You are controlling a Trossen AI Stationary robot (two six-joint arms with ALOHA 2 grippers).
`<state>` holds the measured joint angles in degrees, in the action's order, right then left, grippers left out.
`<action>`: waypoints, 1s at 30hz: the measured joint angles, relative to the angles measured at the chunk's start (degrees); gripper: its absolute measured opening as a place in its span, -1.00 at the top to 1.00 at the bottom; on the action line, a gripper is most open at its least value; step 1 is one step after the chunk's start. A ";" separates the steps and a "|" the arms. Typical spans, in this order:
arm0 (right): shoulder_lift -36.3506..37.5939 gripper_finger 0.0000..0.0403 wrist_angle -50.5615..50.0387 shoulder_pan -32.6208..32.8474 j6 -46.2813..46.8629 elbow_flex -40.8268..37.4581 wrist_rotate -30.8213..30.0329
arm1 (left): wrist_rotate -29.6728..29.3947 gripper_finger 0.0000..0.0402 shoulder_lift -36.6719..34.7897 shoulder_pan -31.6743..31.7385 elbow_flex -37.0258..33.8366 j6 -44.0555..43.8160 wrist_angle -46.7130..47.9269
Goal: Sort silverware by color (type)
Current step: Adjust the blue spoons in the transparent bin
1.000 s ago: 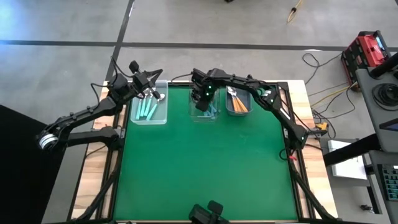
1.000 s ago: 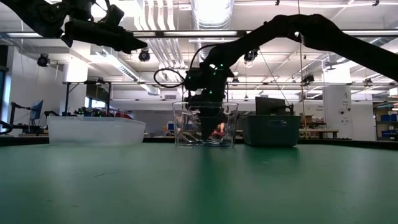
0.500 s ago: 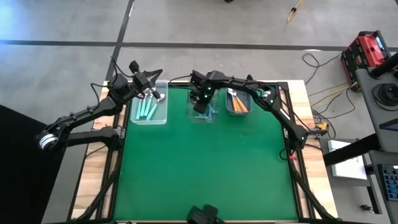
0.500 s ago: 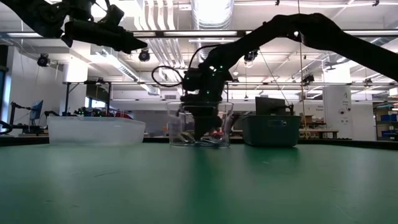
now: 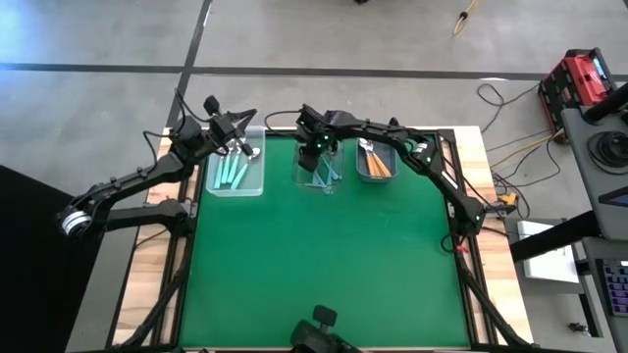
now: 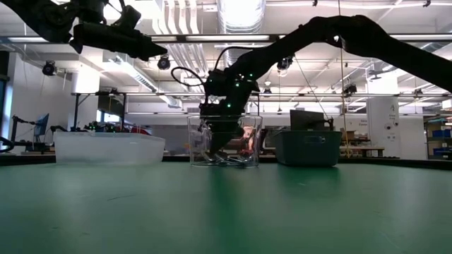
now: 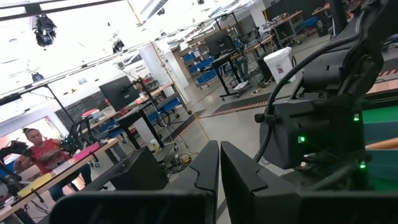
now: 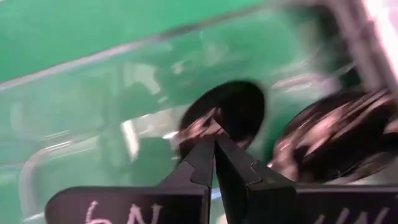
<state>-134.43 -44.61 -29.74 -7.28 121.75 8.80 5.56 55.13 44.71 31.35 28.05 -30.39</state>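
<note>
Three bins stand along the table's far edge. The left clear bin (image 5: 257, 176) holds mint-teal spoons (image 5: 232, 172). The middle clear bin (image 5: 316, 186) holds blue-teal spoons (image 5: 330, 175). The grey bin (image 5: 376, 177) holds orange spoons (image 5: 370, 155). My right gripper (image 5: 316, 161) reaches down into the middle bin (image 6: 248, 141), shut, its tips at a dark spoon bowl (image 8: 231, 112); a second bowl (image 8: 323, 140) lies beside it. My left gripper (image 5: 242, 147) hovers shut above the left bin's far end, holding nothing I can see. My right gripper (image 8: 215, 138) comes from above, slanting down into the middle bin, and its shut fingertips meet the near rim of a dark spoon bowl (image 8: 214, 121) lying on the bin's floor. Whether the rim is pinched between them or only touched, I cannot tell.
The green mat (image 5: 324, 265) spreads wide in front of the bins toward the near edge. In the low view the left bin (image 6: 106, 148), the middle bin and the grey bin (image 6: 307, 148) stand in a row. A person sits far off in the room (image 7: 37, 149).
My right gripper has moved toward the table's left, staying down inside the middle bin, and the bin has slid along the mat to the left with it, away from the grey bin.
</note>
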 joint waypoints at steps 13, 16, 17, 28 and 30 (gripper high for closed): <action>-0.07 0.45 1.74 -0.26 -15.19 0.48 -2.30 | 0.00 1.00 0.00 0.01 0.00 0.00 0.00; -0.09 0.18 2.92 -0.26 -17.04 0.48 -2.84 | 0.00 1.00 0.00 0.02 0.00 0.00 0.00; -0.11 0.09 3.25 -0.26 -17.52 0.48 -2.82 | 0.00 1.00 0.00 0.02 0.00 0.02 0.00; -1.92 -0.08 4.71 -0.68 -18.17 0.27 -0.83 | 0.00 1.00 0.00 0.02 0.00 0.02 -0.01; -2.06 -0.03 4.75 -0.68 -18.01 0.22 -0.85 | 0.00 1.00 0.00 0.02 0.00 0.02 -0.02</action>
<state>-136.50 -39.86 -30.41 -25.29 121.97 7.94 5.56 55.13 44.73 31.35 28.08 -30.41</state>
